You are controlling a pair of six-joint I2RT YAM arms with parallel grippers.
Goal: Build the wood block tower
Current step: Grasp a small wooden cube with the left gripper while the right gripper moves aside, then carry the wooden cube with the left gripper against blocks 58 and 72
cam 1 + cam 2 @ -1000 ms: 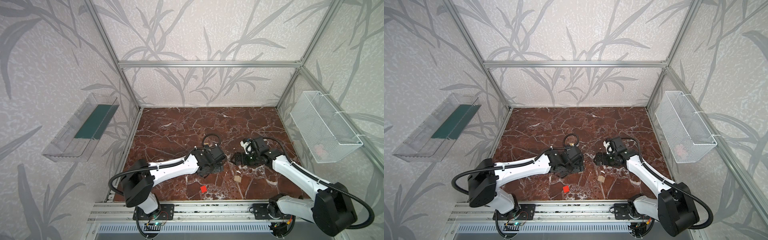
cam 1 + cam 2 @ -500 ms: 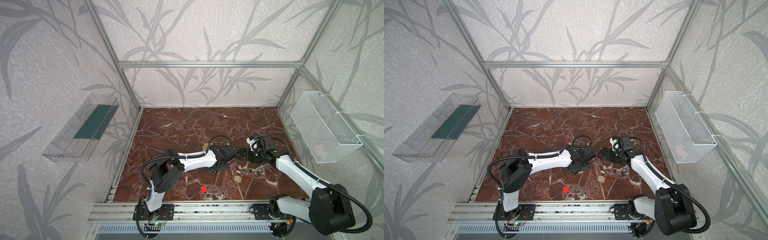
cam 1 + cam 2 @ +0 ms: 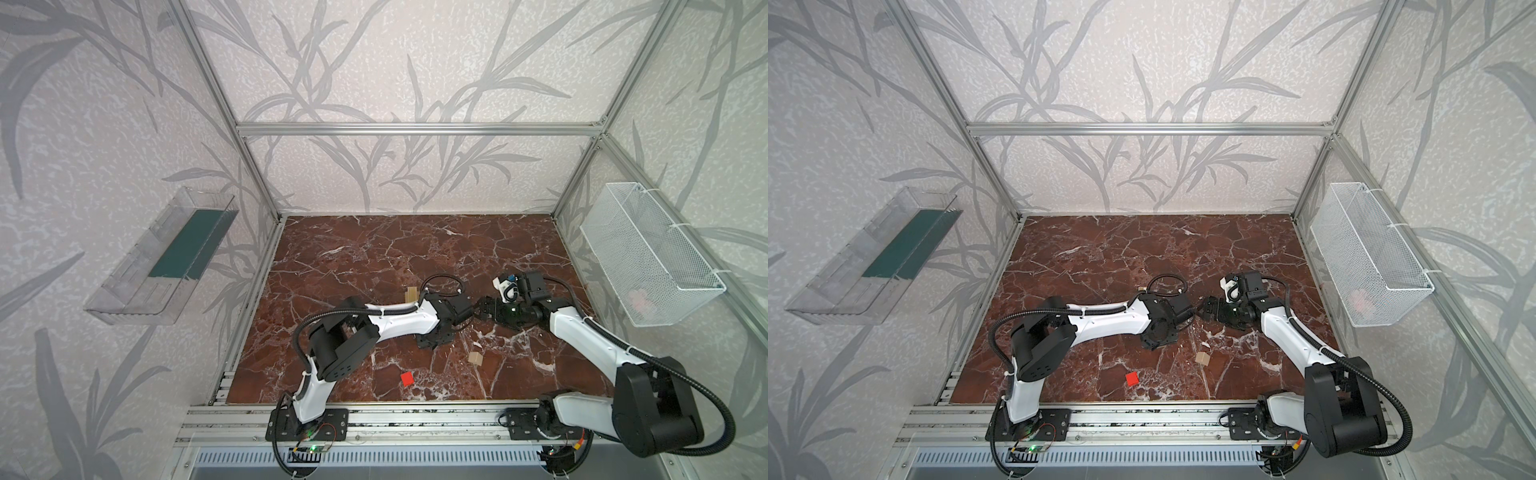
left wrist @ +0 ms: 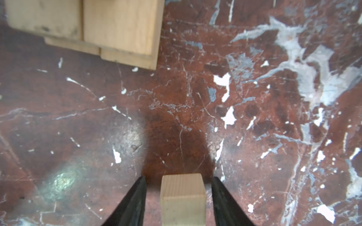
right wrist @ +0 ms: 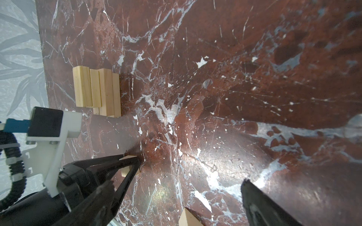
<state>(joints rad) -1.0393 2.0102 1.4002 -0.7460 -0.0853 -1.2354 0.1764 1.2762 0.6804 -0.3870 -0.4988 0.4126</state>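
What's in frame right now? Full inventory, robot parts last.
tower: 1 low stack, pale wood bars, mid-table
pale cube: 1, pale wood, on table between the jaws of the left gripper
loose cube: 1, pale wood, front of table
red cube: 1, red, front of table
table: 1, red-brown marble
clear tray: 1, clear with green liner, left wall
mesh basket: 1, white, right wall
left gripper: 1, black, open around the pale cube, gaps either side
right gripper: 1, black, open, holding nothing
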